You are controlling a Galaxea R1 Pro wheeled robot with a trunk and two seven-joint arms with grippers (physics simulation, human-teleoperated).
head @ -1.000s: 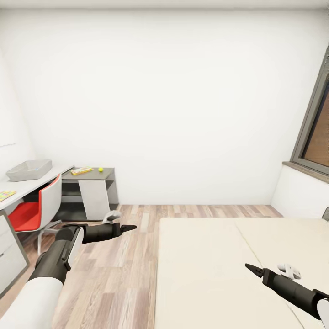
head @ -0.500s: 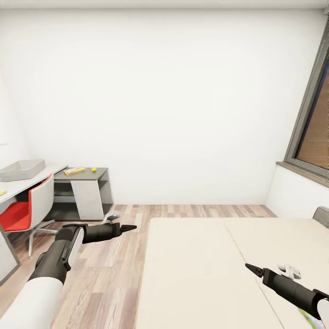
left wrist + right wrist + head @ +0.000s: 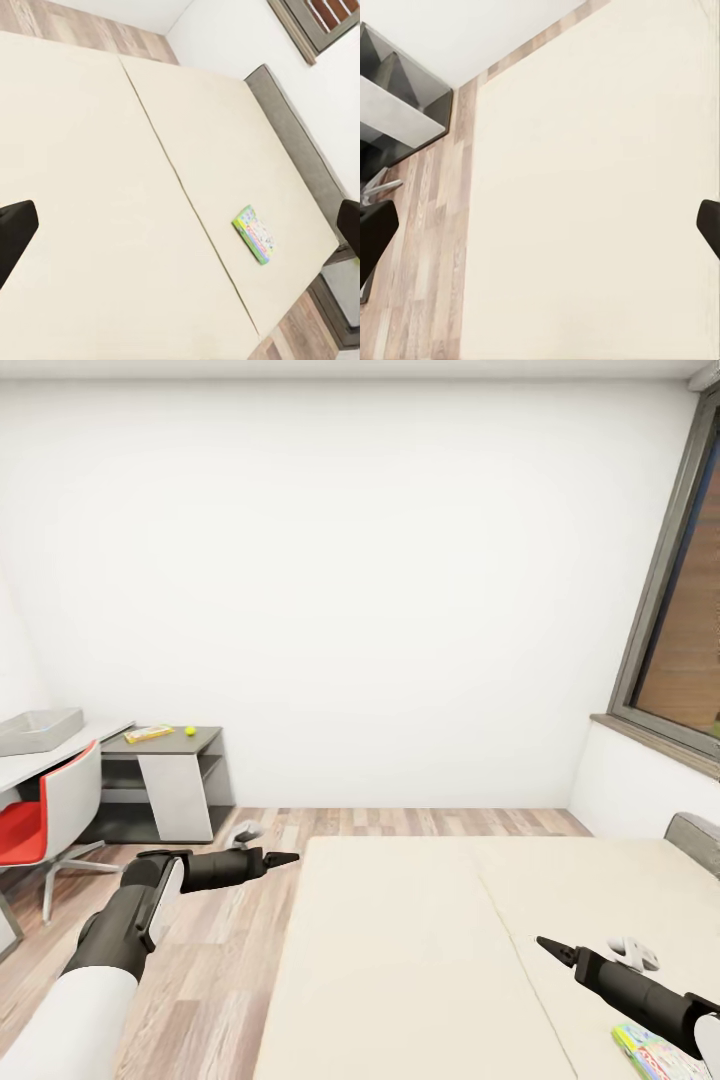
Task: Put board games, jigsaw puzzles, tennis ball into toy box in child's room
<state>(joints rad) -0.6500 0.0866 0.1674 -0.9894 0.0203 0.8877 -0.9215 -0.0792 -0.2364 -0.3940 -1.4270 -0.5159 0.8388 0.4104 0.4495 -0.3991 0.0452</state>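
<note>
A board game (image 3: 655,1052) printed in bright colours lies flat on the cream bed (image 3: 420,950), just below my right gripper (image 3: 547,944), which hovers open over the mattress. The same board game (image 3: 254,234) shows in the left wrist view, near the grey headboard (image 3: 298,147). My left gripper (image 3: 282,857) is open above the wood floor beside the bed, holding nothing. Far left, the light-grey toy box (image 3: 38,729) stands on the white table (image 3: 75,745). A small tennis ball (image 3: 190,730) and a flat yellow piece (image 3: 148,733) rest on the dark-grey side unit (image 3: 205,739); what the piece is I cannot tell.
A red and white chair (image 3: 45,822) stands at the table. A grey-framed window (image 3: 668,600) fills the right wall above a grey-brown ledge. Wood-plank floor (image 3: 215,950) runs between the bed and the desk area. An open shelf unit (image 3: 397,101) appears past the bed's corner.
The camera has turned right, so the desk and chair slid left in the picture. The board game on the bed has come into sight at the lower right. Both arms keep their pose.
</note>
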